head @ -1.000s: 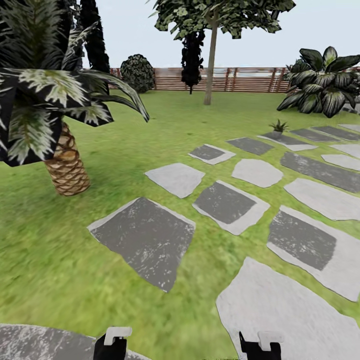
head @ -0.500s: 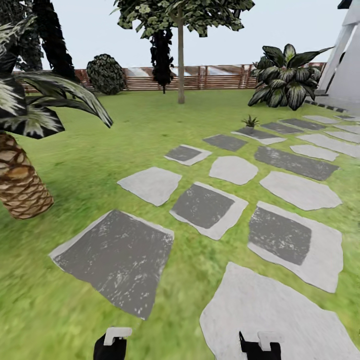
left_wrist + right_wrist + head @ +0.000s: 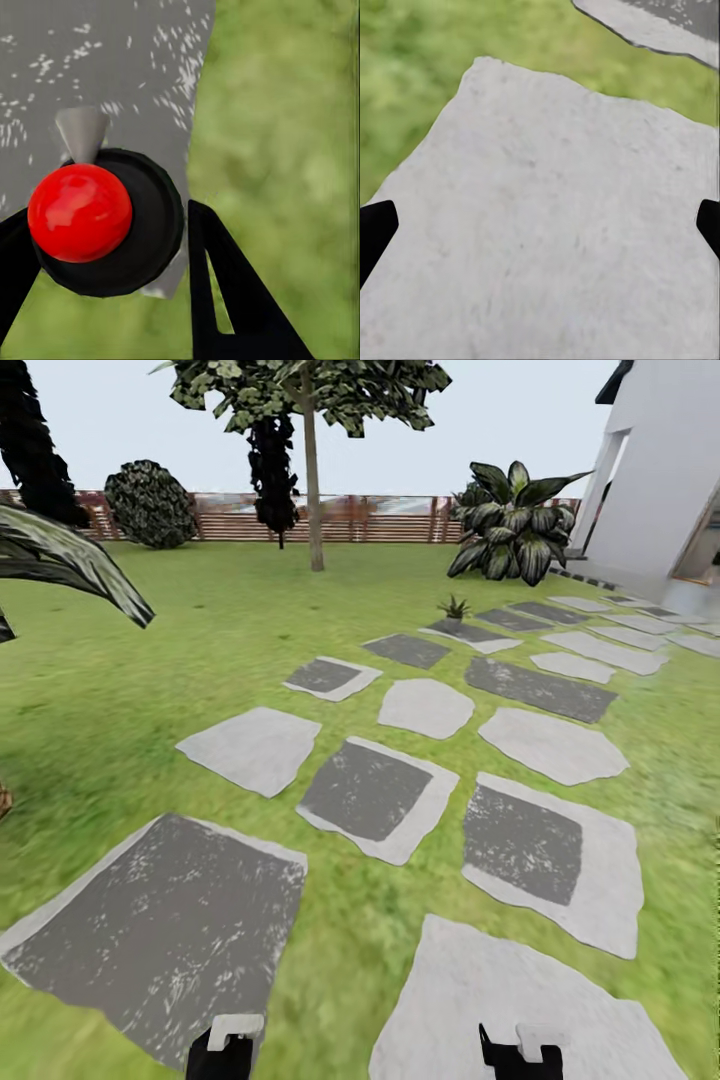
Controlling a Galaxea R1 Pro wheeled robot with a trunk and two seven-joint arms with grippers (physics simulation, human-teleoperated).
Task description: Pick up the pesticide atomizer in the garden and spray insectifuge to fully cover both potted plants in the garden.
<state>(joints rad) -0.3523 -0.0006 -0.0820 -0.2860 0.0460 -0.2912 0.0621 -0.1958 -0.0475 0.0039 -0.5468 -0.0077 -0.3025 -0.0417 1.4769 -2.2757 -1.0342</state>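
Observation:
One potted plant (image 3: 454,606), a small green rosette in a grey pot, stands far ahead on a stepping stone by the lawn; the second plant is out of view. In the left wrist view the pesticide atomizer (image 3: 154,225) appears from above as a black round body with a red knob and a grey nozzle. My left gripper (image 3: 105,214) is shut on its sides. That gripper (image 3: 225,1052) also peeks in at the head view's lower edge. My right gripper (image 3: 540,225) hangs open over a pale stone, nothing between its fingers, and shows low in the head view (image 3: 520,1052).
Grey stepping stones (image 3: 370,790) run across the lawn toward a white house wall (image 3: 660,470) at the right. A broad-leaved bush (image 3: 510,525) stands behind the plant. A tree trunk (image 3: 313,490), a brown slatted fence (image 3: 380,520) and a palm frond (image 3: 70,560) at the left border the grass.
The whole head view has swung to the right: the palm trunk slid out at the left and the house wall came in at the right. Both grippers keep their places.

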